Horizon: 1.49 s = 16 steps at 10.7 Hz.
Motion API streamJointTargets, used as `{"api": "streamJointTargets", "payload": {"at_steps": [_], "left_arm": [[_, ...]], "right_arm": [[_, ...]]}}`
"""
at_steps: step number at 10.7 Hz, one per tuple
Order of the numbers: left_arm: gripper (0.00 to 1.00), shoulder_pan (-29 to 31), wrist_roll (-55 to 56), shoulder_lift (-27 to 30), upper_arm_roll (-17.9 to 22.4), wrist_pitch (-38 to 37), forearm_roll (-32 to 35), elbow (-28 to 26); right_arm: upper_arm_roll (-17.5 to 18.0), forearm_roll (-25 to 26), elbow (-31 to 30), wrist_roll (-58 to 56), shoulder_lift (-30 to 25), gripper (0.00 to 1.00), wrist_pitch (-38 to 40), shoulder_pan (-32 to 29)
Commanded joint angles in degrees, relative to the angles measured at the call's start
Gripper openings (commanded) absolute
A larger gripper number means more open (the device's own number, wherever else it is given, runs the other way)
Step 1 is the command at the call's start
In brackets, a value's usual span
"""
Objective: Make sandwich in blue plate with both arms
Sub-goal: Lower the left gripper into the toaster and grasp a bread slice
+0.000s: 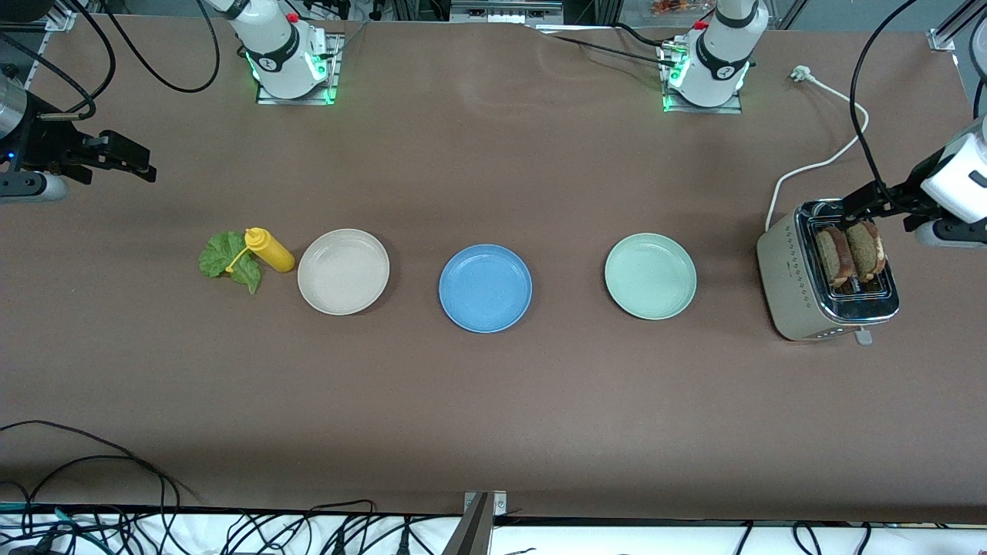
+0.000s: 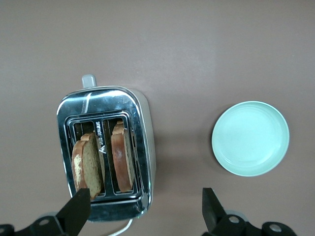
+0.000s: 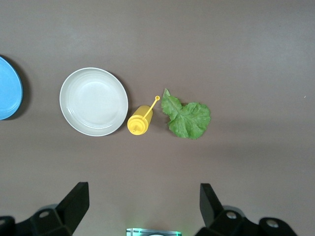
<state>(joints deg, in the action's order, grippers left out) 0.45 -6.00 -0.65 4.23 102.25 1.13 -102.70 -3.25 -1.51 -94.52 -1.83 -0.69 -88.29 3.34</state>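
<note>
Left hand (image 2: 142, 209) hangs wide open well above the toaster (image 2: 106, 152) holding two bread slices (image 2: 88, 164); right hand (image 3: 142, 206) hangs wide open above bare table (image 3: 221, 49), lettuce (image 3: 187, 118) well apart

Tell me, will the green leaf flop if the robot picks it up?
Probably. The lettuce leaf looks thin and crinkled, lying flat on the table, so it would likely droop from the fingers. It also looks very light, so a push might just slide it. Its edges seem delicate and could tear if squeezed hard.
</note>
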Motion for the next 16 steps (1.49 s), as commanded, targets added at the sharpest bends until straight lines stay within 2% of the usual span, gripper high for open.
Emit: {"api": "streamJointTargets", "payload": {"at_steps": [1, 7, 10, 16], "left_arm": [[0.98, 0.25, -1.20, -0.66, 0.78, 6.19, 1.33, -4.61], [0.98, 1.04, -1.20, -2.25, 1.13, 12.79, 3.79, -10.41], [0.98, 1.22, -1.20, -2.86, 1.13, 19.02, 3.79, -14.45], [0.98, 1.39, -1.12, -4.79, 2.45, 20.79, 3.79, -15.17]], "right_arm": [[0.26, 0.63, 0.30, 0.68, -0.63, 1.00, 1.01, 0.17], [0.87, 0.63, 0.30, 0.68, -0.54, 1.00, 1.01, 0.17], [0.87, 0.63, 0.30, 0.68, -0.63, 1.00, 0.92, 0.17], [0.96, 0.63, 0.30, 0.77, -0.54, 1.00, 0.49, 0.17]]}}
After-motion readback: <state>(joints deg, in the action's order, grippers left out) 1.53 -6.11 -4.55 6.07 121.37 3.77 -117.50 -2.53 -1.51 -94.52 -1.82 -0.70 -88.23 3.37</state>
